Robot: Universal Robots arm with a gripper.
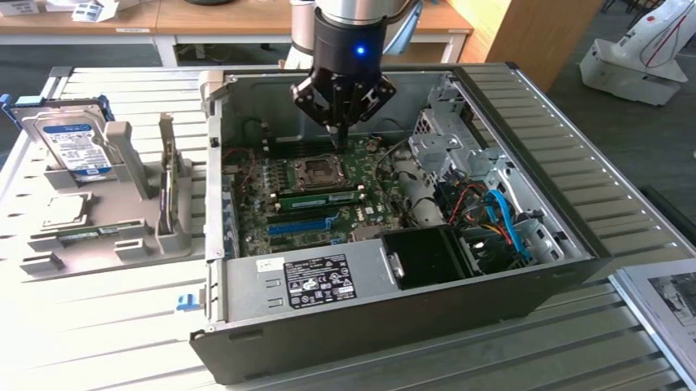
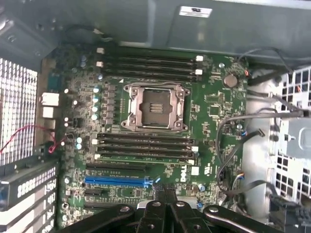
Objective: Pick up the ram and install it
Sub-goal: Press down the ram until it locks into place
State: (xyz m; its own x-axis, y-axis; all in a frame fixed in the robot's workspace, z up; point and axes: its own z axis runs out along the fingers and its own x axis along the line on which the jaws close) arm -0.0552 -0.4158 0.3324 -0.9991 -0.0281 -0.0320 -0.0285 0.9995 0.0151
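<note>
In the exterior view, the nearest thing is the open case (image 1: 435, 326), lying on its side on a slatted table (image 1: 109, 326); at its near edge sits the power supply (image 1: 315, 281) with a black label, and just beside it a black fan box (image 1: 429, 257). Behind them lies the green board (image 1: 315, 199); a blue slot (image 1: 299, 226) is on its near part, and one ram (image 1: 318, 198) is already seated in a slot between the blue slot and the CPU socket (image 1: 319, 169). The gripper (image 1: 337, 134) hangs over the board, just behind the socket; its fingers are pressed together and nothing is between them. To the exterior view's left of the case stands a grey holder (image 1: 103, 232); a hard drive (image 1: 71, 147) with a blue-white label stands upright in it, and a thin board (image 1: 166, 179) stands on edge in its slot nearer to the case. Far behind are wooden desks (image 1: 218, 20).

In the wrist view, the closed fingers (image 2: 165, 213) are over the board (image 2: 214, 111); the socket (image 2: 155, 108) lies between two groups of dark slots, and the blue slot (image 2: 115, 180) is near the fingers.
</note>
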